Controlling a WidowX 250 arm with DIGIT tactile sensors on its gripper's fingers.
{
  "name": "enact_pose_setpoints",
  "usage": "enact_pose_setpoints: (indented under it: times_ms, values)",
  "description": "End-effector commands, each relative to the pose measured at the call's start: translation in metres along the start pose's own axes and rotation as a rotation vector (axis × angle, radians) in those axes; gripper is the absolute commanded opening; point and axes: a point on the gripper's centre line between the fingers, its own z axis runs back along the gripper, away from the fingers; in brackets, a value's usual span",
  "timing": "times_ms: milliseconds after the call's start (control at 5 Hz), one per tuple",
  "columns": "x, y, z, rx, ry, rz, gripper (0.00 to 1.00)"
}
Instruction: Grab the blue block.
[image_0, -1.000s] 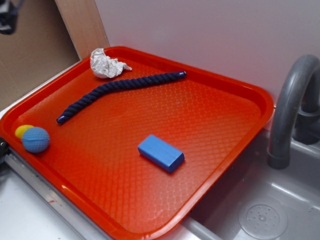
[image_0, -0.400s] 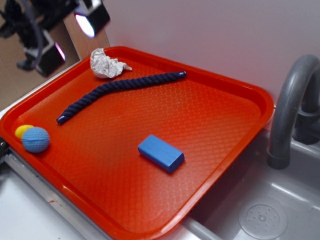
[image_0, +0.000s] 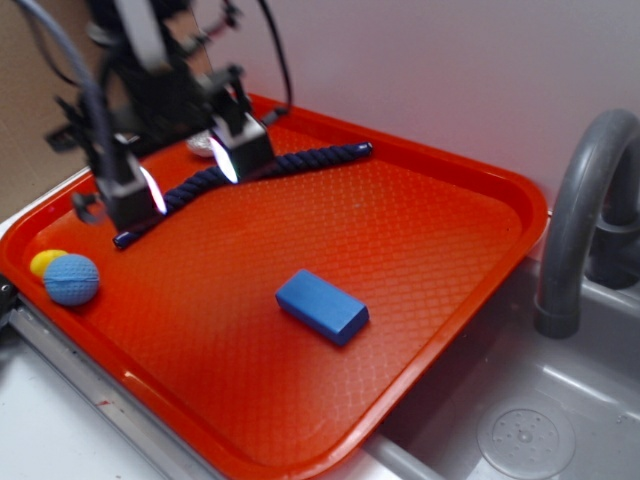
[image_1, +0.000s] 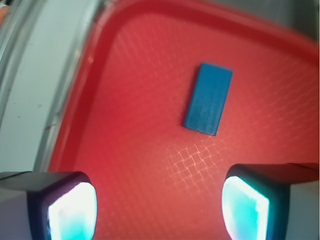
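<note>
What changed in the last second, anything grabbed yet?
The gripper came in from the upper left corner and now hangs open above the dark rope, hiding the crumpled paper wad. Nothing grabbed. The blue block lies where it was on the red tray, apart from the fingers; the light-blue ball and yellow ball haven't moved.

Crumpled paper (image_0: 200, 146) mostly hidden behind the motion-blurred end effector (image_0: 185, 170).
</note>
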Motion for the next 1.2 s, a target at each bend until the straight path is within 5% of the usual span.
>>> enact_pose_setpoints:
  times_ms: [0,600,800,1000]
  values:
    - [0.042,0.007,-0.017,-0.017,-0.005,0.14,1.0]
    - [0.06,0.021,-0.078,-0.052,0.138,0.257,1.0]
    - [0.063,0.019,-0.083,-0.038,0.155,0.265,0.0]
    - [0.065,0.018,-0.085,-0.028,0.182,0.261,0.0]
